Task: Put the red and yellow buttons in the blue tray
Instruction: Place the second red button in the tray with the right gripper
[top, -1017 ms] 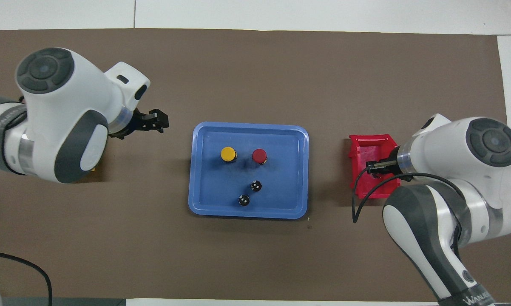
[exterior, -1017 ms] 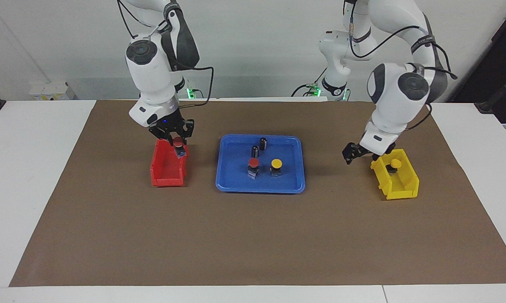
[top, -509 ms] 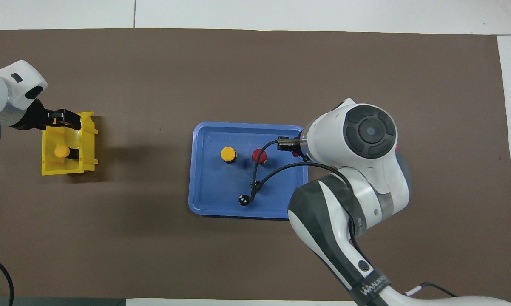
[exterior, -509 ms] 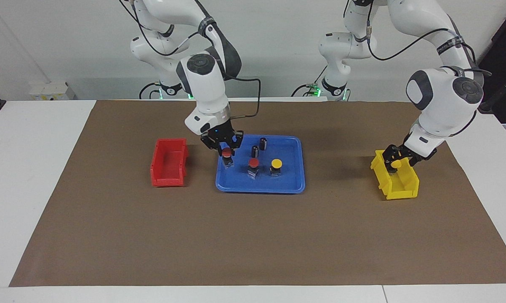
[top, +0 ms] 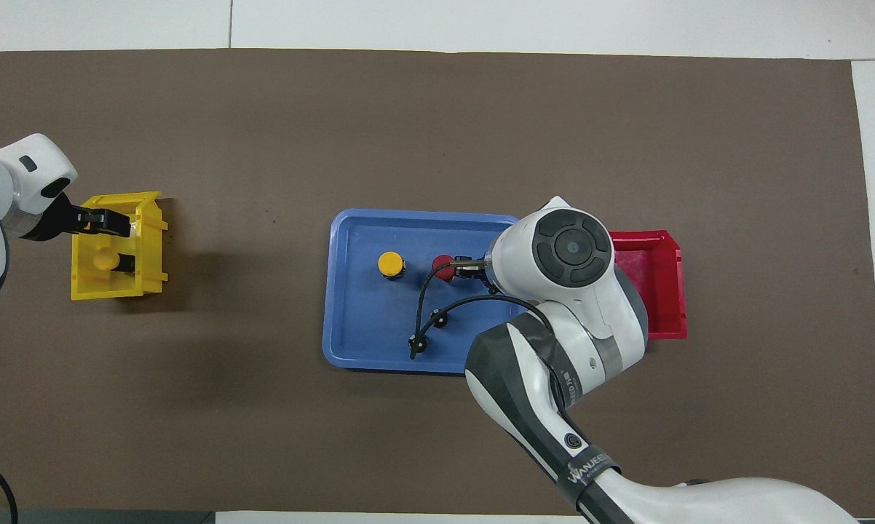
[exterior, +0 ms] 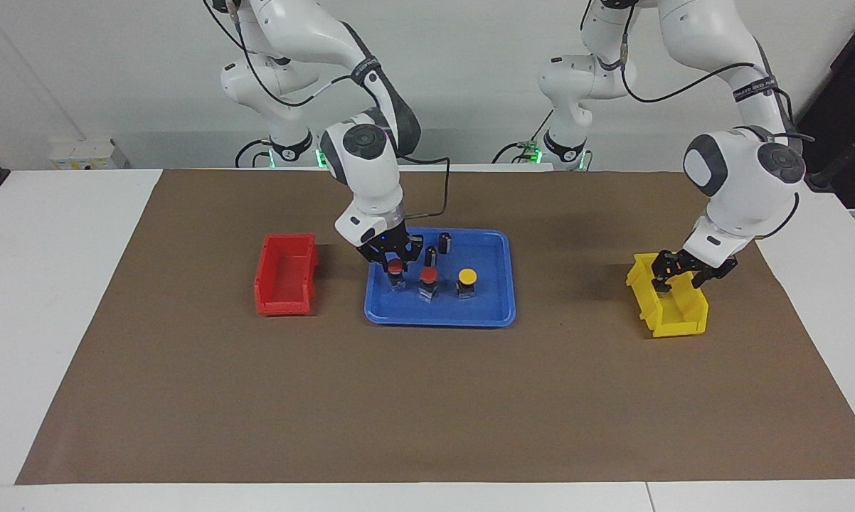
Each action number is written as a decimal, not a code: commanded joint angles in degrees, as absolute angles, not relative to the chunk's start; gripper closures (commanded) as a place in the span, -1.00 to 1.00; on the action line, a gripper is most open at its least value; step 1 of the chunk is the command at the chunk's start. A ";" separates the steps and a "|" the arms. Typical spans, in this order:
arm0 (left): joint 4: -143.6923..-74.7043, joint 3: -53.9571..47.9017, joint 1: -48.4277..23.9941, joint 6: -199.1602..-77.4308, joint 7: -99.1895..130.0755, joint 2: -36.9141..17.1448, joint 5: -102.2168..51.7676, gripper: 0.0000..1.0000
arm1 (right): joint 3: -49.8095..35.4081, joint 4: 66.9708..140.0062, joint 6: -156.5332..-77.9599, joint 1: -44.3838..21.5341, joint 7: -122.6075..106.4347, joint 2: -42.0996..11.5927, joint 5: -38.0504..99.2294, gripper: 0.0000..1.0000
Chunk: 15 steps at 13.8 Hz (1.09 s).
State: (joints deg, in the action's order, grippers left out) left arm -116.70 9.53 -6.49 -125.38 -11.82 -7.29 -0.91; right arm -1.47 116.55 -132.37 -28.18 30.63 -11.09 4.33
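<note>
The right gripper point(exterior: 395, 260) has been carrying a red button point(exterior: 395, 267) into the blue tray point(exterior: 488, 311), jaws clamped on it; the left gripper point(exterior: 673, 275), jaws open, is lowering onto the yellow button point(top: 105, 259) directly beneath, in the yellow bin point(exterior: 673, 320).

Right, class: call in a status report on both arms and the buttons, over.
Right end effector shut on red button, low in blue tray. Left end effector over yellow bin, yellow button inside. Nothing blocking.

White arms point(exterior: 370, 160), grey joints, black cables.
</note>
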 commanded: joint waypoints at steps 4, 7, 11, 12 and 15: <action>-122.07 8.96 -4.66 -127.44 -13.36 -3.60 -0.09 -0.63 | -1.32 117.26 -134.57 -27.51 31.29 -11.07 4.66 -0.75; -123.39 8.96 -4.66 -127.53 -13.45 -2.90 -0.09 -0.63 | -0.79 109.28 -124.49 -25.15 31.20 -10.73 4.40 -1.00; -124.98 8.96 -4.66 -129.54 -13.45 -2.81 -0.09 -0.57 | -0.79 96.01 -104.64 -15.32 29.54 -6.42 2.03 -1.00; -125.24 8.96 -4.66 -130.59 -13.36 -2.90 -0.09 -0.41 | -0.70 94.41 -100.94 -13.38 27.70 -5.20 1.93 -1.00; -125.24 8.96 -4.04 -130.96 -13.27 -2.99 -0.09 0.05 | -0.70 93.69 -92.75 -5.39 19.37 0.25 1.93 -1.00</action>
